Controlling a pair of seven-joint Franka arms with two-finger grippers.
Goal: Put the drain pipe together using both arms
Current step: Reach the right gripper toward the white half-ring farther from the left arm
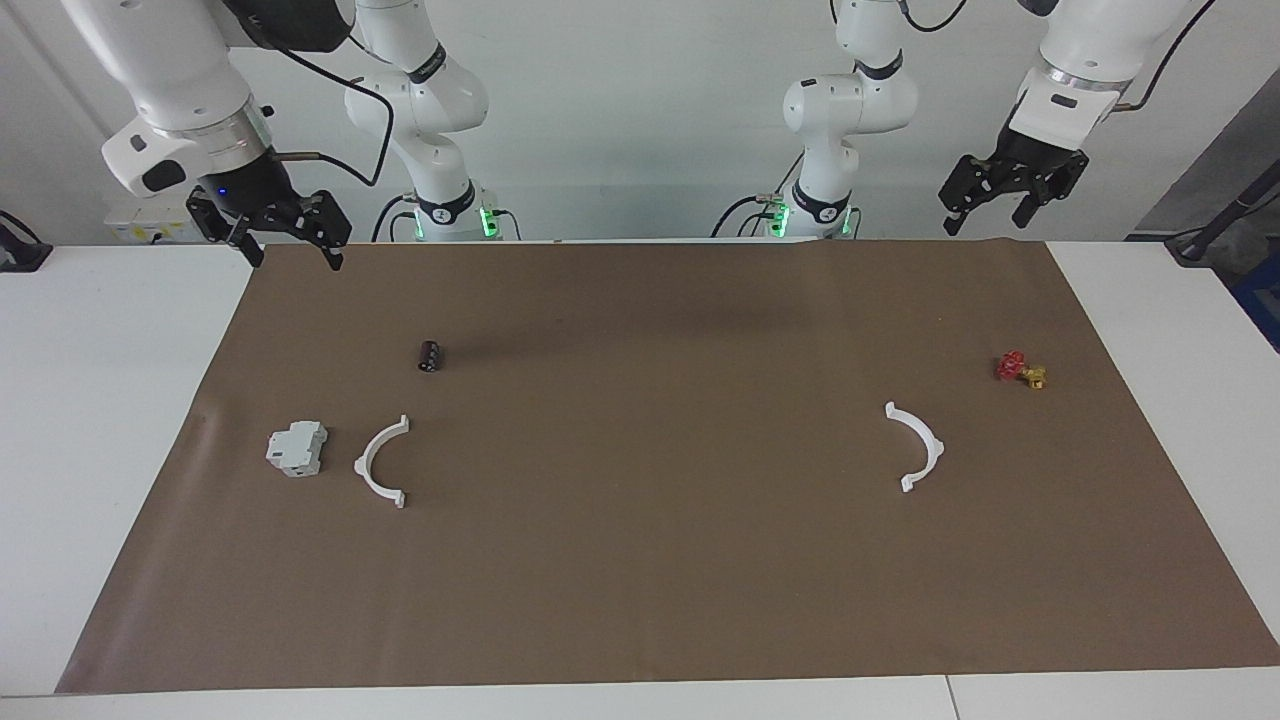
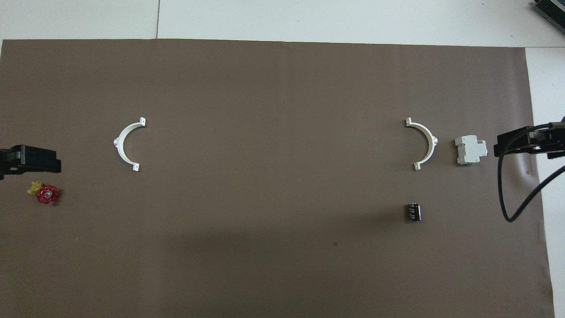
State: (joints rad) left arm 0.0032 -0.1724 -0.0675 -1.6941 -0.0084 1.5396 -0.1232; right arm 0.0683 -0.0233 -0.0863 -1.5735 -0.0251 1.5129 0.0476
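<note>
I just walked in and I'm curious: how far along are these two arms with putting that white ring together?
Nothing looks done yet. The two white half-rings lie far apart on the brown mat, one beside the grey block, the other near the red-and-yellow piece. Nothing is in hand: the right pincer and left pincer hang open and empty above the table's ends. Picking up both halves and joining them is all still left.

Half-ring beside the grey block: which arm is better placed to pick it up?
Likely the right. This half-ring lies toward the right arm's end, where the open right gripper hangs; the open left gripper hangs at the other end.
</note>
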